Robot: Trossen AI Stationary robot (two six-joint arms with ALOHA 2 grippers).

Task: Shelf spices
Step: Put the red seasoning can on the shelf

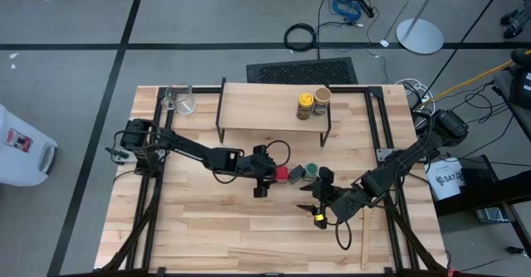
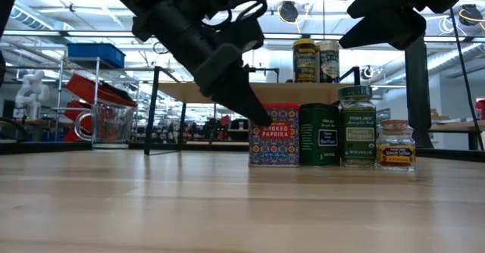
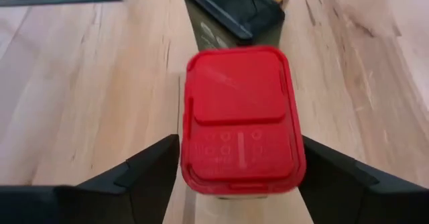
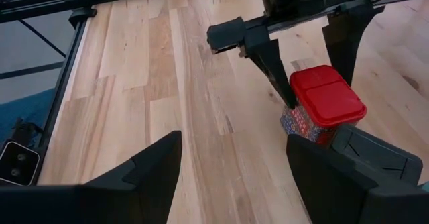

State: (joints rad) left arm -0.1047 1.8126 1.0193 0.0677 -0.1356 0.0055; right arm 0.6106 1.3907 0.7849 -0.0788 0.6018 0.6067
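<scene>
The red square tin (image 3: 238, 117) stands on the table at the left end of a row with the dark tin (image 2: 319, 135), the green-lidded jar (image 2: 357, 126) and the tiny brown jar (image 2: 395, 143). My left gripper (image 3: 238, 158) is open and lowered over the red tin (image 1: 283, 174), one finger on each side of it. The yellow jar (image 1: 305, 105) and the tan jar (image 1: 322, 100) stand on the shelf (image 1: 257, 109). My right gripper (image 4: 231, 158) is open and hovers just nearer than the row (image 1: 319, 204), touching nothing. My left gripper comes at the red tin slanting down from the table's left, its fingers (image 3: 151, 174) close beside the tin's two opposite walls just under the lid (image 3: 201, 157). Whether they touch the walls, I cannot tell. The tin stands upright on the table.
A clear glass cup (image 1: 183, 101) stands at the far left corner beside the shelf. A wooden spatula (image 1: 363, 237) lies near the right edge. Bare wood stretches along the table's near side and left of the red tin (image 4: 167, 83).
</scene>
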